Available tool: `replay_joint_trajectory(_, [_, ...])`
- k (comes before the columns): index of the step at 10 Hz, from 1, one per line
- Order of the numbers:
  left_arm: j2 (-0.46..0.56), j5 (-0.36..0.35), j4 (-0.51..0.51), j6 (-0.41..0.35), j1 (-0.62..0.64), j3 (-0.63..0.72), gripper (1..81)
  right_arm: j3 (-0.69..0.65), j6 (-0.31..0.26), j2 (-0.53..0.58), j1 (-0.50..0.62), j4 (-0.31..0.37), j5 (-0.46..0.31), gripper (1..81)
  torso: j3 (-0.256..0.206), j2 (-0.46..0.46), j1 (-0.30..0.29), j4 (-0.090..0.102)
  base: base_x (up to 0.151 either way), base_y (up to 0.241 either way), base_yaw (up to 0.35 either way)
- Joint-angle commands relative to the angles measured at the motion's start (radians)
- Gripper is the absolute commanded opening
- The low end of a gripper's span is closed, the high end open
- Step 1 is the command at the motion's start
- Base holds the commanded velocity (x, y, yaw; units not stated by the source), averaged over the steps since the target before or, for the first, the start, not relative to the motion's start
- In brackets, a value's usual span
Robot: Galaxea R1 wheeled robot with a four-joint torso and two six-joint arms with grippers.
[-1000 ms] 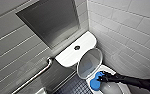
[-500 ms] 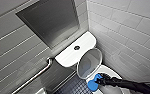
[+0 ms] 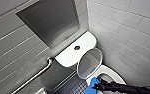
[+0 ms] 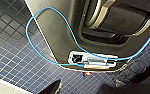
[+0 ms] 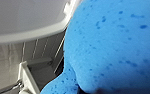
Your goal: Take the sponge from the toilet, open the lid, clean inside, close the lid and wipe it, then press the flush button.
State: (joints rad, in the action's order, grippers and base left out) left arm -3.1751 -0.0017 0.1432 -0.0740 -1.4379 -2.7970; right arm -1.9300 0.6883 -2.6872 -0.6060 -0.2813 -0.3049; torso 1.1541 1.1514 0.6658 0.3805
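The toilet (image 3: 111, 73) sits in a corner of grey tiled walls, its lid (image 3: 89, 63) raised and leaning back against the tank (image 3: 68, 53), whose flat top carries a dark round button (image 3: 77, 47) near the middle. The right arm comes in low from the right, and the right tool (image 3: 97, 85) is clenched on the sponge (image 3: 91, 86), which sits at the bowl's rim on the side next to the floor (image 3: 72, 88), just below the lid's lower edge. In the right wrist view the sponge (image 5: 111, 42) looms large and speckled, close beside a curved white edge of the toilet. A metal rail (image 3: 41, 72) runs along the wall left of the tank, under a steel panel (image 3: 51, 20). The left wrist view looks down on dark blue floor tiles and a looping blue cable (image 4: 41, 15) on the robot's body; the left tool (image 4: 84, 89) is released.
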Motion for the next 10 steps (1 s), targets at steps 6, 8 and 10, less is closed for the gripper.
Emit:
replay_joint_trajectory(6, [0.012,0.091,0.004,-0.001,-0.036,-0.007,81.1,0.105,0.000,0.137,-0.070,-0.038,0.007,1.0,0.000,0.000,0.000,0.000,0.000,0.000,0.000])
replay_joint_trajectory(8, [0.012,0.091,0.004,-0.001,-0.036,-0.007,81.1,0.138,0.000,0.203,-0.111,-0.039,0.015,1.0,0.000,0.000,0.000,0.000,0.000,0.000,0.000])
replay_joint_trajectory(10, [0.012,0.091,0.004,-0.001,-0.036,-0.007,81.1,0.149,0.000,0.272,-0.156,-0.038,0.079,1.0,0.000,0.000,0.000,0.000,0.000,0.000,0.000])
